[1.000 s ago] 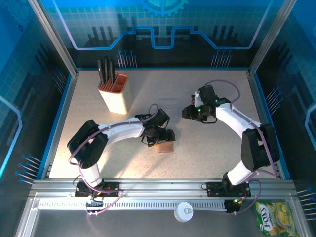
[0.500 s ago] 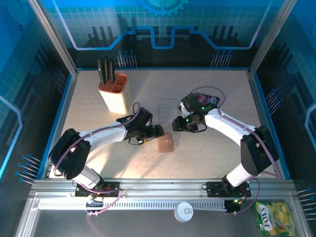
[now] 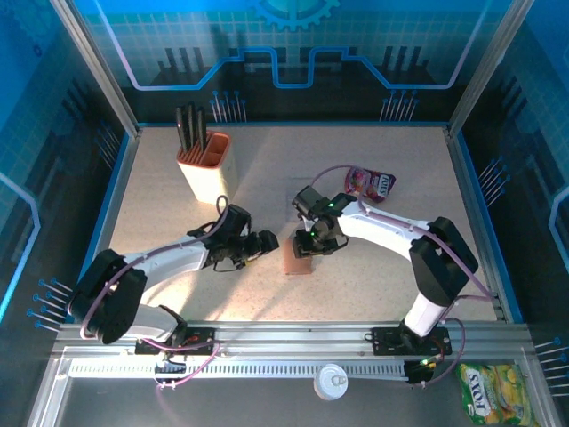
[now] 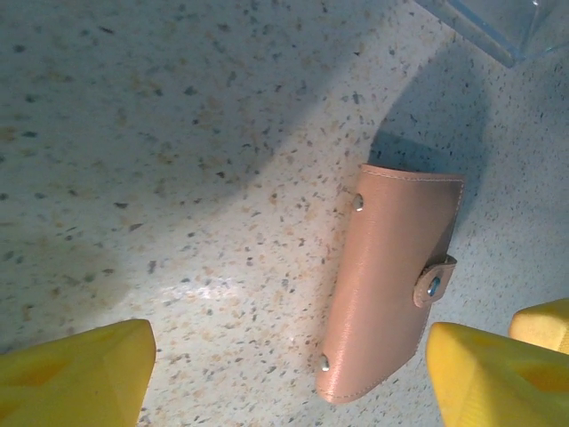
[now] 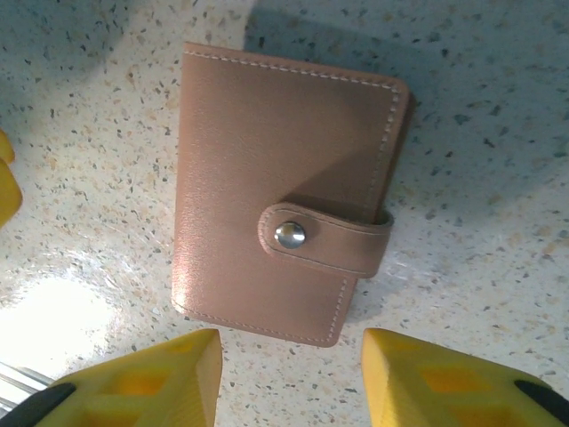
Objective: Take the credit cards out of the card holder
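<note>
Snapped-shut flat tan leather card holder (image 5: 284, 187) lies just ahead of the released right gripper (image 5: 289, 382); left gripper (image 4: 284, 382) likewise released, nearby.

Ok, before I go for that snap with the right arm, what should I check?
1. Card holder lying flat on the table, outer face up: ok.
2. Snap strap undone: not ok, it is fastened.
3. Right gripper open and empty, above the holder: ok.
4. Left gripper open and empty, beside the holder: ok.
5. Cards inside: cannot tell, the holder is closed.
</note>
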